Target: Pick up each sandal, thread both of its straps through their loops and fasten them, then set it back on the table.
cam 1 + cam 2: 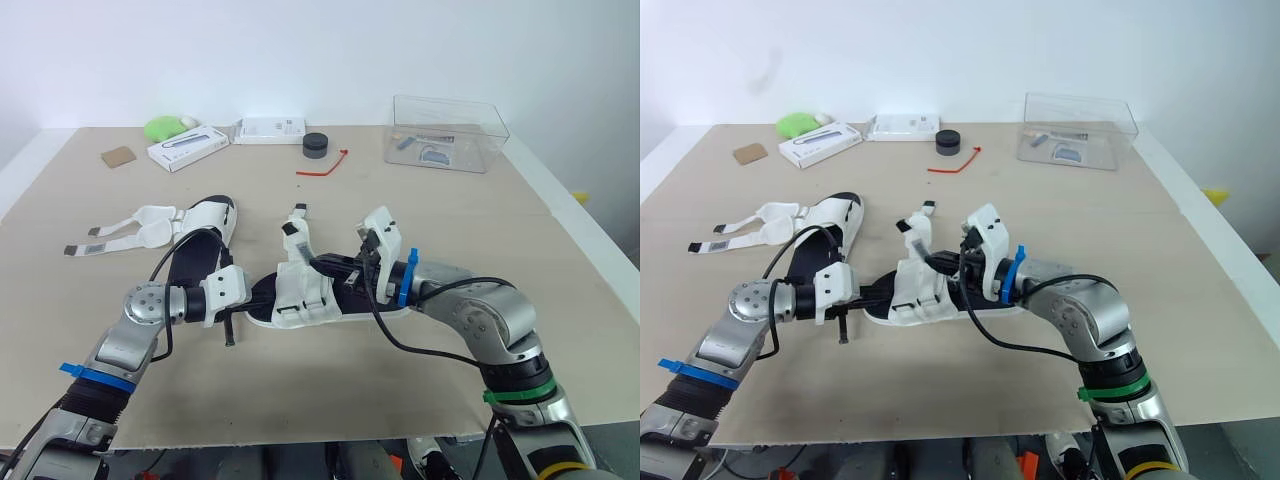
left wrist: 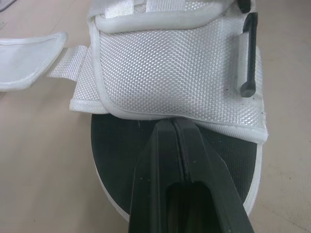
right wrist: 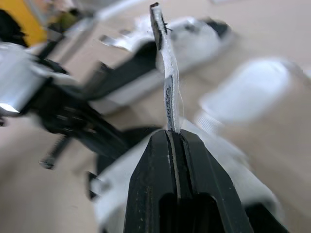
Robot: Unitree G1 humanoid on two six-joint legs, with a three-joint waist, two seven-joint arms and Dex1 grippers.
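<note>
The light sandal (image 1: 300, 300) lies on the worktop (image 1: 450, 230) between the grippers; the right gripper (image 3: 171, 133) pinches its limp strap (image 3: 167, 82), best held near the tip; the left gripper (image 2: 174, 121), closed on nothing, rests on the stiff sole (image 2: 116, 150).

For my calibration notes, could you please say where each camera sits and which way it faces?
Left eye view: on the head, facing forward and down at the table; both arms show.
Right eye view: beside it, same scene.
Left wrist view: along the left hand onto the sandal.
Right wrist view: along the right hand, pinching a strap.
Both wrist views share that sandal.
</note>
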